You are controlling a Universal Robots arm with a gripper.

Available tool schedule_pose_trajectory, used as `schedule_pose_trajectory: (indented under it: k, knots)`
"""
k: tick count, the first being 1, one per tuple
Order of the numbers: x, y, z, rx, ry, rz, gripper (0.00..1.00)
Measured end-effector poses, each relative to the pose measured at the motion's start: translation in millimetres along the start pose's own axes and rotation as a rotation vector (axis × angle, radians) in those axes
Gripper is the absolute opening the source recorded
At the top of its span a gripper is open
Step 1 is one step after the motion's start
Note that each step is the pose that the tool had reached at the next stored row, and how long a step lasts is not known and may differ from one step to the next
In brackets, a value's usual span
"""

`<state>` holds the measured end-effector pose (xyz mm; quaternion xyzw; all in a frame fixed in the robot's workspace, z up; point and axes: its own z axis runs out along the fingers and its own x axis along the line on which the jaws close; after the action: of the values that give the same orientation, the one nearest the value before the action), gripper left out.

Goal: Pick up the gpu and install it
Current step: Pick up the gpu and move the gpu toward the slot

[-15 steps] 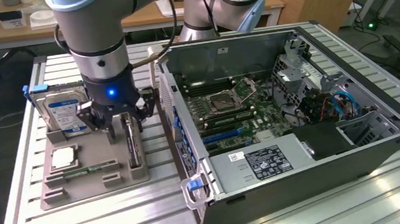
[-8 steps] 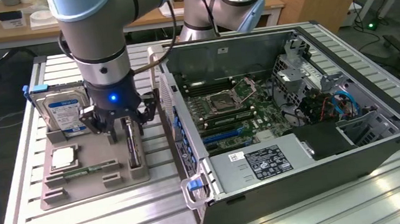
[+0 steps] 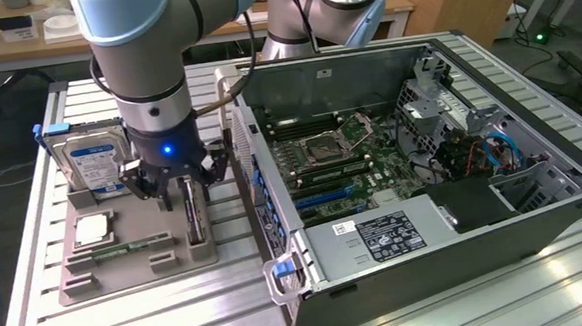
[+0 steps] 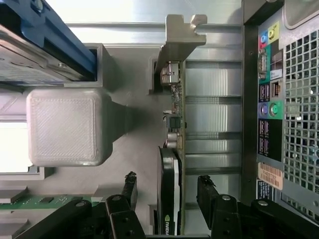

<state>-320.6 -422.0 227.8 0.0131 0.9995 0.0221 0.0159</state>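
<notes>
Gripper jaws spread, straddling gpu, gaps both sides. Gpu on edge, long axis running through the jaw gap, bracket end pointing away.

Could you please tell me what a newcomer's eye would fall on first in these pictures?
The large open dark metal computer case, its green motherboard bared, dominates the exterior view's right. On that view's left, the black tool of the pale blue and silver robot arm stands open astride the thin dark gpu card with its pale metal bracket, upright in a grey fixture tray.
</notes>
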Motion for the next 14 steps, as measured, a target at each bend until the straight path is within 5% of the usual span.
schedule_pose_trajectory:
  k: [6,14]
  knots:
    - [0.4,-0.4,9.4,0.0001,-0.0002,0.003,0.61]
    - [0.2,-0.3,9.7,0.0001,-0.0003,0.003,0.59]
